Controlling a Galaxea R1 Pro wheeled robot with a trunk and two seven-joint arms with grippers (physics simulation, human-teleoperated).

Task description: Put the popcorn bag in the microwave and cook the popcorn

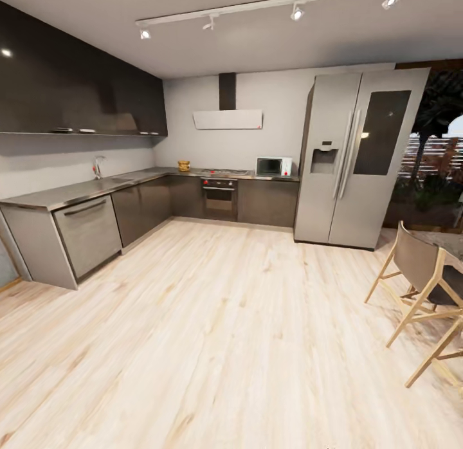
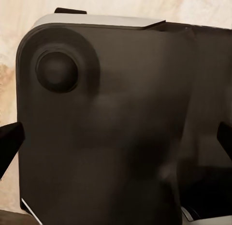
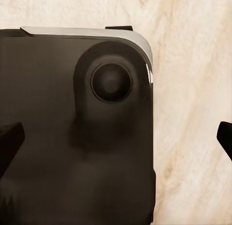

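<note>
Since the popcorn bag (image 1: 184, 166) sits on the far countertop (image 1: 77, 192) w/ the microwave (image 1: 273, 166) further along, it's approach phase; both grippers spread, empty. Next: drive closer.

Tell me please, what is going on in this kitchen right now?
Nothing is being handled yet. The robot stands far back on the wooden floor, facing the kitchen. The popcorn bag sits on the countertop at the far corner, left of the hob. The microwave stands further right, beside the fridge, with its door shut. Both wrist views look down at the robot's own dark base, and the jaws look open and empty.
</note>
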